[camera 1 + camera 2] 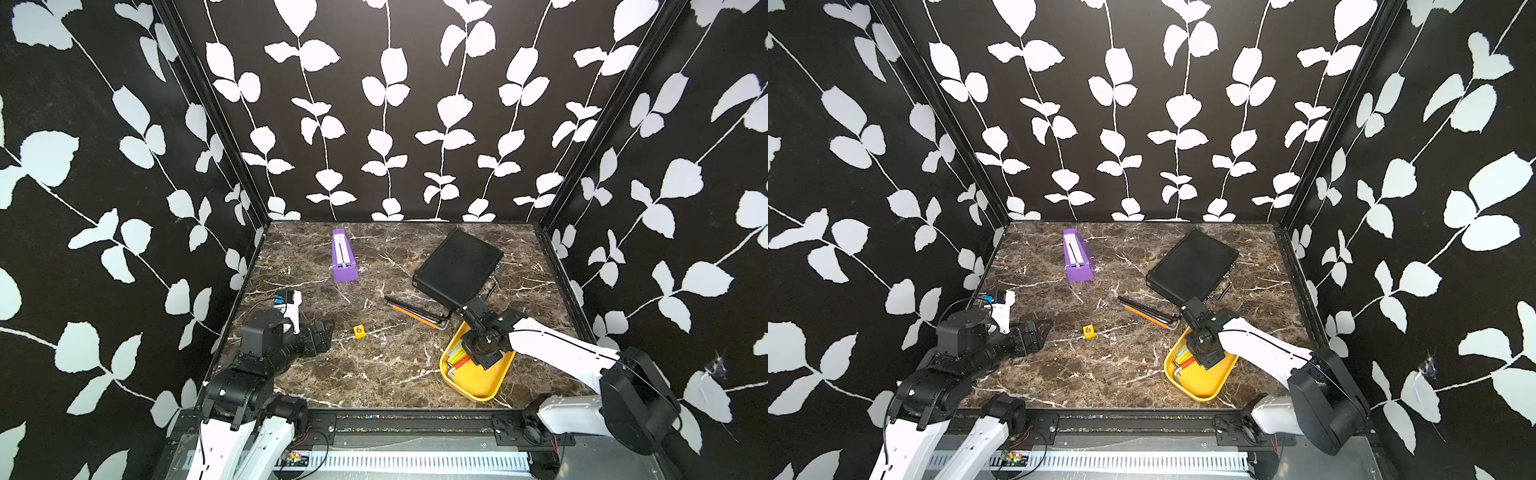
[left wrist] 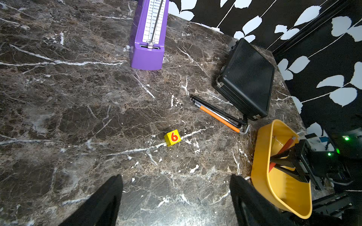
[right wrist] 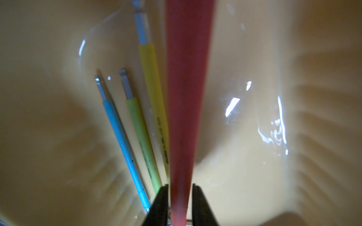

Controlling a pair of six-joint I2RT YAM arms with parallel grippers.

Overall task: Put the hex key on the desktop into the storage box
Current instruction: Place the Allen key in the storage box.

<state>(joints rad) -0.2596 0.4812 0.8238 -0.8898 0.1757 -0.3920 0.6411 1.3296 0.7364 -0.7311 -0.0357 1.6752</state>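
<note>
The yellow storage box point(image 1: 478, 388) point(image 1: 1204, 388) point(image 2: 260, 168) sits at the front right of the marble desktop point(image 1: 374, 374). My right gripper point(image 3: 180, 187) point(image 1: 471, 358) reaches down into it. Its jaws stand slightly open, with a narrow gap on each side of a red-sleeved hex key point(image 3: 186, 97) point(image 1: 459, 362) between them. Blue point(image 3: 121, 137), green point(image 3: 141, 133) and yellow point(image 3: 154, 88) hex keys lie on the box floor. An orange-sleeved hex key point(image 1: 415, 313) point(image 2: 219, 117) lies on the desktop beside dark ones. My left gripper point(image 2: 176, 177) point(image 1: 328, 328) hovers open and empty at the left.
A black ribbed case point(image 1: 457, 266) lies behind the storage box, close to the keys on the desktop. A purple metronome point(image 1: 344, 257) stands at the back. A small yellow cube marked 6 point(image 1: 359, 331) sits mid-table. A white camera mount sits on the left arm.
</note>
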